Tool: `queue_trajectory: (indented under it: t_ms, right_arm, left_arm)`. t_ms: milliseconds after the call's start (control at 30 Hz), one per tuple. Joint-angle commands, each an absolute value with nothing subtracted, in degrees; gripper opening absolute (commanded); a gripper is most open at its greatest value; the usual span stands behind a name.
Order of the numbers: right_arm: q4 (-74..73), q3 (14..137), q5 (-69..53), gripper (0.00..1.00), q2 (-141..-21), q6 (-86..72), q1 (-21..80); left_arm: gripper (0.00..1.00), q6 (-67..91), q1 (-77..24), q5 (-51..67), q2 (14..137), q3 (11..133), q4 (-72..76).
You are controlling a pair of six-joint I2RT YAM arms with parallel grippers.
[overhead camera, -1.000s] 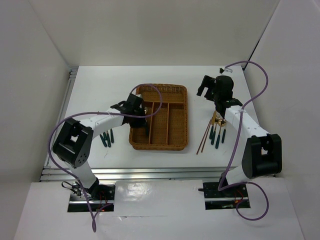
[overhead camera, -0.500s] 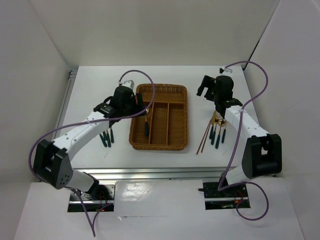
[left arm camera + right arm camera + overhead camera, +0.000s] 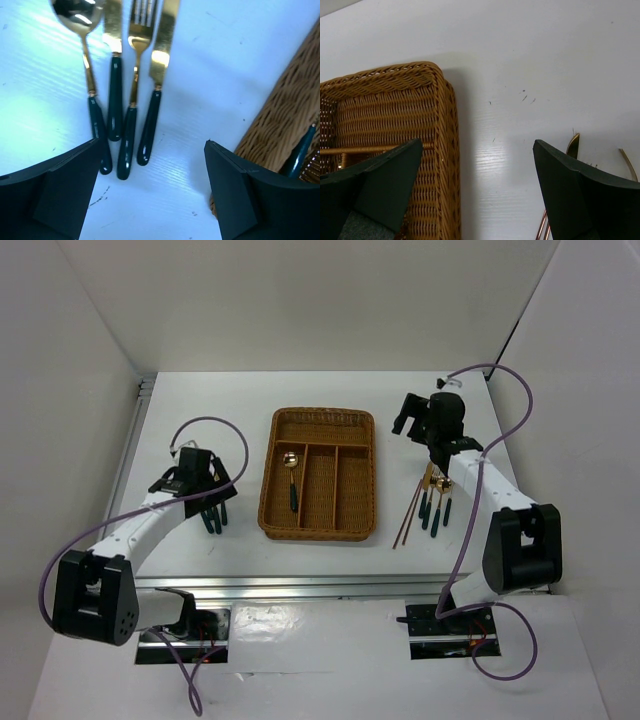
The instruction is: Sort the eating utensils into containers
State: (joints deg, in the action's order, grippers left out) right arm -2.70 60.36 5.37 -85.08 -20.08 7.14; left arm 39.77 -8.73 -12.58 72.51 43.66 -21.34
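The brown wicker tray [image 3: 355, 490] sits mid-table. One spoon [image 3: 291, 480] with a gold head and teal handle lies in its left long slot; its handle tip [image 3: 300, 155] shows in the left wrist view. My left gripper [image 3: 207, 490] [image 3: 152, 150] is open above several utensils [image 3: 214, 517] left of the tray: a spoon [image 3: 86, 55], a knife [image 3: 114, 95], a fork [image 3: 134, 75] and another knife [image 3: 156, 85]. Nothing is between its fingers. My right gripper [image 3: 420, 420] [image 3: 477, 145] hangs open and empty right of the tray's far corner [image 3: 395, 100].
More teal-handled utensils [image 3: 436, 505] and reddish-brown chopsticks [image 3: 408, 512] lie right of the tray, partly under the right arm. The chopsticks' ends [image 3: 542, 227] and a gold utensil tip [image 3: 573, 145] show in the right wrist view. Purple cables loop off both arms.
The left gripper opened over the tray, leaving the spoon in the left slot, then swung left and now hangs above the utensils beside the tray. The right arm has not moved.
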Motion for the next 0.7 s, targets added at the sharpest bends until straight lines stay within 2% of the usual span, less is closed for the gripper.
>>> queue_trajectory:
  t_ms: [0, 167, 400, 667]
  right_arm:
    - [-2.99, 61.17, 4.83, 1.0, -85.43, -20.65, 7.21]
    - [-2.99, 61.17, 4.83, 1.0, -85.43, -20.65, 7.21]
    - [-2.99, 61.17, 4.83, 1.0, -85.96, -20.65, 7.21]
    - [-2.99, 61.7, 4.83, 1.0, -87.71, -20.65, 7.21]
  left_arm:
    - [0.97, 44.11, -6.6, -16.17, 68.56, 42.19, -20.3]
    - [0.92, 45.53, -2.56, -15.03, 69.25, 39.81, -20.92]
    - [0.78, 46.5, 1.74, -11.7, 74.17, 38.59, -20.75]
    - [0.7, 45.44, 4.57, -10.81, 74.18, 36.91, -18.2]
